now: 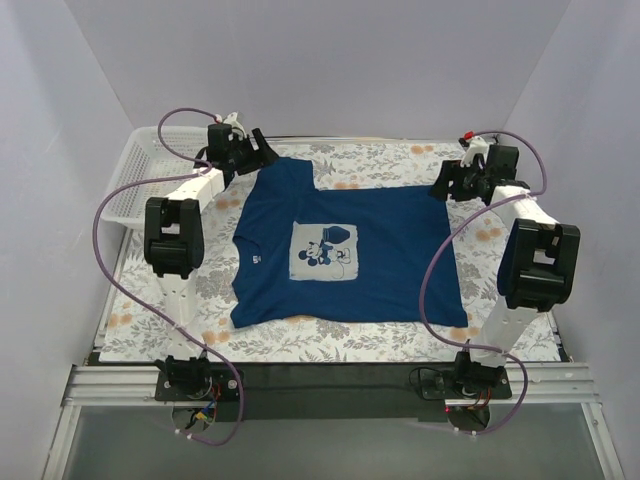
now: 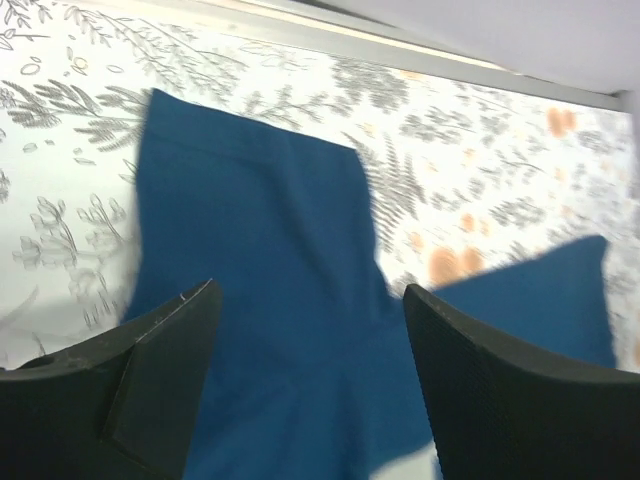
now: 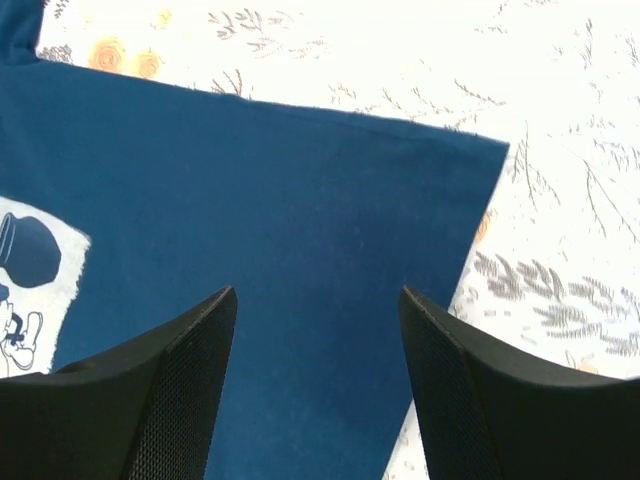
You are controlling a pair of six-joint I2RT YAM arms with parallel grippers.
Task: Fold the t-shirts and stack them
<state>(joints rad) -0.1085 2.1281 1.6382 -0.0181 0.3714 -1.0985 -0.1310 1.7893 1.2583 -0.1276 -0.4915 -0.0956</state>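
A navy t-shirt (image 1: 385, 250) lies spread flat on the floral cloth, its collar to the left and its grey mouse print (image 1: 325, 252) facing up. My left gripper (image 1: 260, 152) hovers open over the far sleeve (image 2: 250, 220), with blue fabric below the gap between its fingers (image 2: 310, 292). At the far right corner of the shirt, the right gripper (image 1: 450, 182) is open too. That corner (image 3: 300, 180) lies flat under its spread jaws (image 3: 317, 292), and the edge of the print (image 3: 30, 270) shows at the left. Neither gripper holds anything.
A white lattice basket (image 1: 135, 175) stands at the far left, just behind the left arm. The floral tablecloth (image 1: 330, 335) covers the table. White walls close in the back and both sides. A black rail (image 1: 330, 375) runs along the near edge.
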